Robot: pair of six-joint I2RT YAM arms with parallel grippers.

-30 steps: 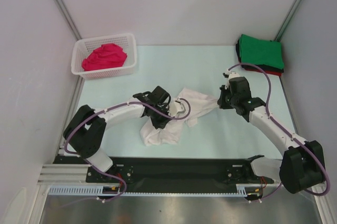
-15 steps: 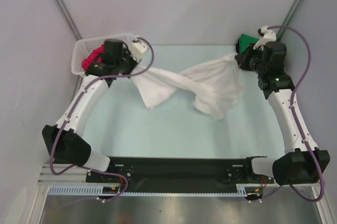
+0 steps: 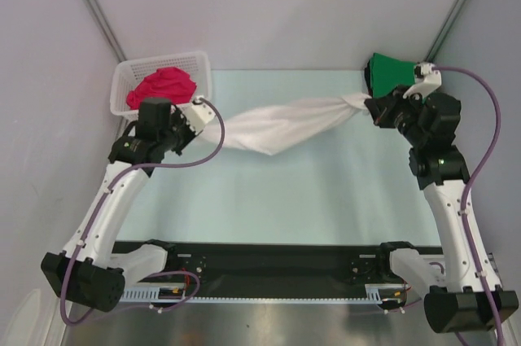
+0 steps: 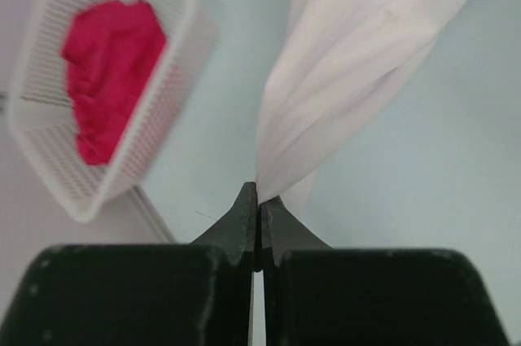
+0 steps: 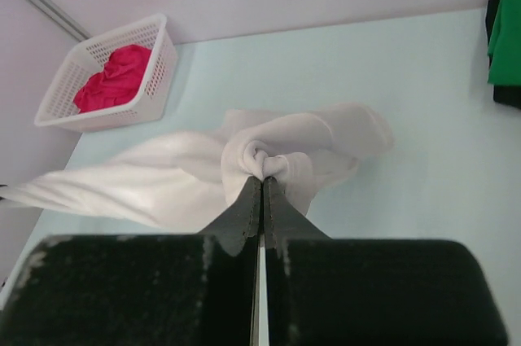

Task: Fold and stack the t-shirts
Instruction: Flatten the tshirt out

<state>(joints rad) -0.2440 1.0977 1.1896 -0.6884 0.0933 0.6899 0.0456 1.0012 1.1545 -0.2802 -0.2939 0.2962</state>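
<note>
A white t-shirt [image 3: 281,124] hangs stretched in the air between my two grippers, sagging a little in the middle above the pale table. My left gripper [image 3: 205,115] is shut on its left end, close to the basket; in the left wrist view the cloth [image 4: 350,61] rises from my left gripper [image 4: 259,199]. My right gripper [image 3: 368,104] is shut on the bunched right end; the cloth [image 5: 163,179] twists out of my right gripper [image 5: 263,179]. A magenta-red t-shirt [image 3: 163,86] lies crumpled in the basket. A folded green t-shirt [image 3: 389,70] tops a stack at the back right.
The white lattice basket [image 3: 195,62] stands at the back left corner, also in the left wrist view as the basket [image 4: 183,61]. Pale walls close the table on three sides. The black rail [image 3: 269,262] with the arm bases runs along the near edge.
Both arms have lifted the white t-shirt off the table and pulled it apart sideways until it hangs taut. The left gripper has closed on its left end.
</note>
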